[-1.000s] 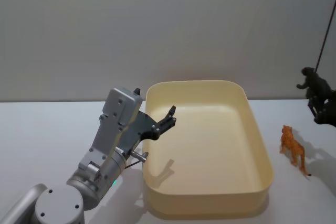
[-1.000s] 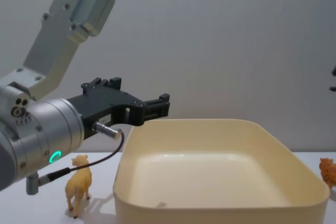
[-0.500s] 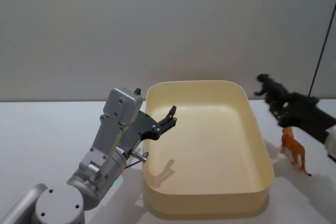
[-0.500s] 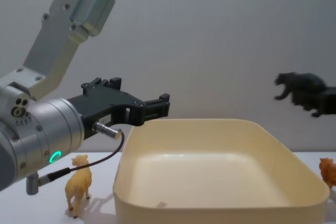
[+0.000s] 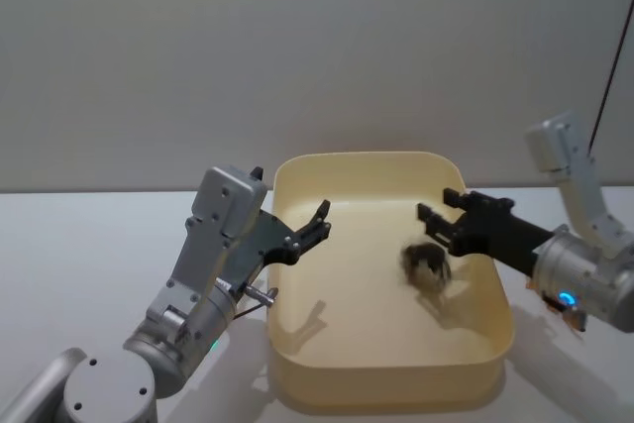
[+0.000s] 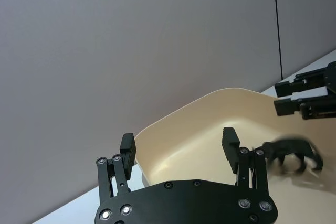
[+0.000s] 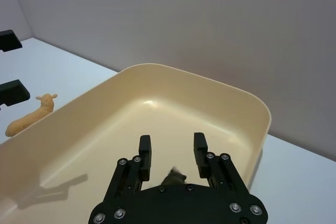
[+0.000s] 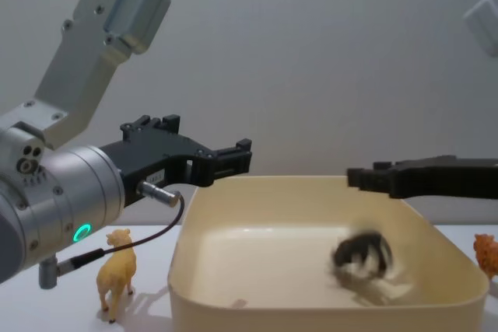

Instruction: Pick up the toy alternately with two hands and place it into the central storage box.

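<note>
Toy, black and blurred, is inside the box, in its right half, just below the right gripper; whether it touches the floor I cannot tell. That gripper reaches in over the right rim, fingers partly open, holding nothing. The left gripper hangs over the left rim, wide open and also empty. A yellow animal stands on the table left of the box, near the left arm. An orange animal stands right of the box.
</note>
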Controlling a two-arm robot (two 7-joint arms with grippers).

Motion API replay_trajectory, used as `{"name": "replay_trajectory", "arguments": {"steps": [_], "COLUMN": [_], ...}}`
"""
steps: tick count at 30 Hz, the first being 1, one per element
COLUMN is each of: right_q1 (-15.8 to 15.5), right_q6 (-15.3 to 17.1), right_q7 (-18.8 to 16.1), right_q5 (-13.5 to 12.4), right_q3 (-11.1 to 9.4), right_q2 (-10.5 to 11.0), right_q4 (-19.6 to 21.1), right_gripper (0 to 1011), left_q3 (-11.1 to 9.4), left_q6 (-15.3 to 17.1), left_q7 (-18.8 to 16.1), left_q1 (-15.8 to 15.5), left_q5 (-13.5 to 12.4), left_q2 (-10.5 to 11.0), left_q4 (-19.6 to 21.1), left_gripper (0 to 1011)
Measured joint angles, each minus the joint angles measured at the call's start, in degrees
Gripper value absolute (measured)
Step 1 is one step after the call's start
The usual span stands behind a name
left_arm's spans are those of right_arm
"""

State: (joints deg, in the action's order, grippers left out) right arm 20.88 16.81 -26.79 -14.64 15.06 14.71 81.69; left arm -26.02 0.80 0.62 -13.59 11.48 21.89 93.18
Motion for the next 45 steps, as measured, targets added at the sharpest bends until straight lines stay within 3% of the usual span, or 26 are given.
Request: {"name": "replay_trajectory", "arguments": {"steps": [11,19,30,36,45], "right_q1": [1.77,1.62,-1.29,-5.56,-11.25], "right_q6": [0.77,0.62,0.38,1.01,1.97], "right_q7": [-0.91,-0.07,4.38,7.70,10.61], "right_q5": [1.03,0.54,-2.54,-5.11,-7.31], "right_q3": [1.35,1.00,-2.08,-4.83,-7.16], "right_q2": [-1.64,-1.20,2.13,5.61,9.08], "right_q4": [-2.44,-1.86,2.98,7.96,12.69], "right_gripper": [787,1000,1001,1001,1001], "left_q3": [0.00,0.00,0.00,0.00,0.00], "left_q6": [0.00,0.00,0.00,0.00,0.00], "left_q7": [0.00,0.00,0.00,0.00,0.00], "left_q1": [0.00,0.00,0.00,0.00,0.00], "left_q5": [0.00,0.00,0.00,0.00,0.00], "left_q2": [0.00,0.00,0.00,0.00,0.00], "left_q4": [0.00,0.00,0.00,0.00,0.00], "left_gripper": [1001,1001,1001,1001,1001]}}
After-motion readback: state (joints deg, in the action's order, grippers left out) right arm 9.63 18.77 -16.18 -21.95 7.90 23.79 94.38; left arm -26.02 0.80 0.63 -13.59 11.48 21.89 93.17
